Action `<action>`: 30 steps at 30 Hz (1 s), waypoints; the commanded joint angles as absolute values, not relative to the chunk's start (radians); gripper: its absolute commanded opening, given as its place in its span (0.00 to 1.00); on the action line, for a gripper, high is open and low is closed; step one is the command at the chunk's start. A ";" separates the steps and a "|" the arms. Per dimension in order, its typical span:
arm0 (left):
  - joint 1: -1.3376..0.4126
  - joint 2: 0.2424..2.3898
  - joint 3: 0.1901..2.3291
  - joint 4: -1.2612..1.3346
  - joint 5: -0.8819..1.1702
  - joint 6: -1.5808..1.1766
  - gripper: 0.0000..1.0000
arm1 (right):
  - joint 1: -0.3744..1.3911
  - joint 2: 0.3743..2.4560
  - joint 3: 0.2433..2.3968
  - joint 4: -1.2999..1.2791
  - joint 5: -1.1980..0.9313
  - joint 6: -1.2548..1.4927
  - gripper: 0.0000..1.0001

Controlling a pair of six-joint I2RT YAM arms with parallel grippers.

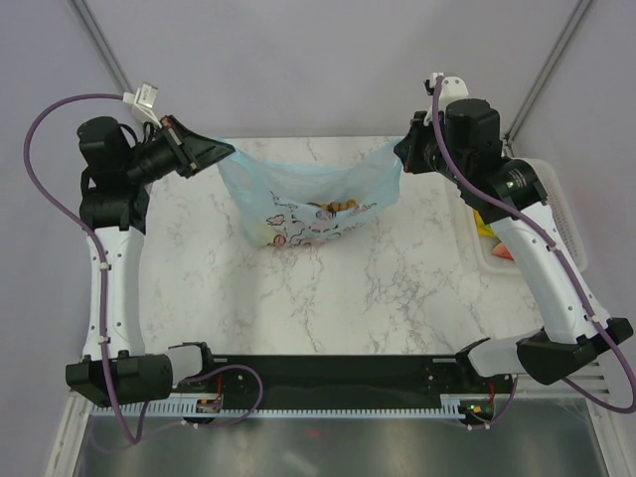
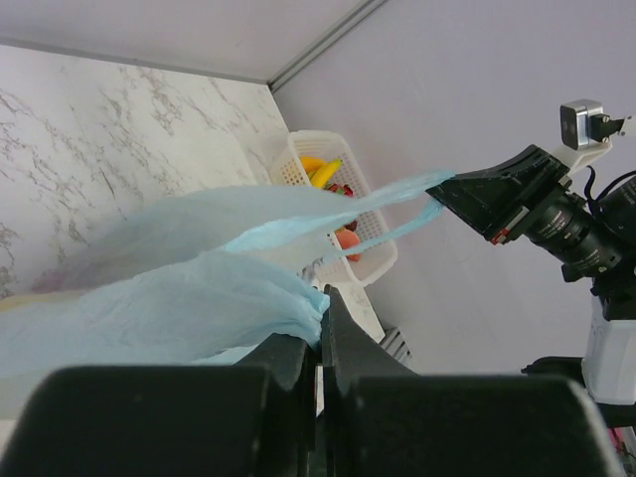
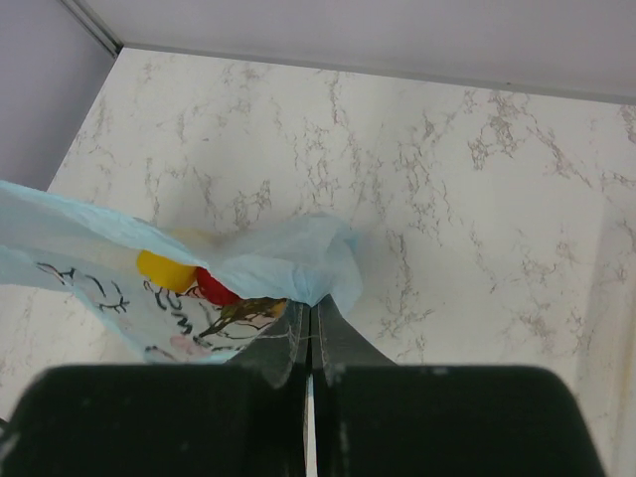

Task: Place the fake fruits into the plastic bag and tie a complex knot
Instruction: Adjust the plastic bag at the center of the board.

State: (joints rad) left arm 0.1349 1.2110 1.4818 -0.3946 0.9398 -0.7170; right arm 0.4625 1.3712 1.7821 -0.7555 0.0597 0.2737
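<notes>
**Over the far half of the marble table, a blue bag is strung between two closed grippers**

The plastic bag hangs between the two arms, one end pinched in each. The left gripper has its dark fingers pressed together on a bunched handle at the bag's left end. The left wrist view shows the crumpled film emerging right at the fingertips. The right gripper is likewise clamped on the other handle, with a fold of blue film gathered at its tips in the right wrist view.

The bag is thin, translucent and pale blue, with a white panel of pink and dark doodles on its front. Fake fruits show through it as yellow, red and brownish shapes in the sagging middle. Whether its bottom touches the table cannot be told.

Its long axis runs left to right across the table, from one gripper to the other. The top edge is pulled nearly straight and the belly droops towards the near side.

A white mesh basket at the table's right edge, beyond the right arm, holds a yellow banana and an orange-red piece.
</notes>
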 commanded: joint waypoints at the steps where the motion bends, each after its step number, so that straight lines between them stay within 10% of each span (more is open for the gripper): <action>1: 0.115 1.223 1.508 -0.359 0.940 -0.683 0.03 | 0.460 1.365 1.792 -0.707 0.072 0.265 0.00; 30: 0.068 1.249 1.474 -0.336 0.972 -0.684 0.08 | 0.460 1.316 1.793 -0.703 0.118 0.236 0.00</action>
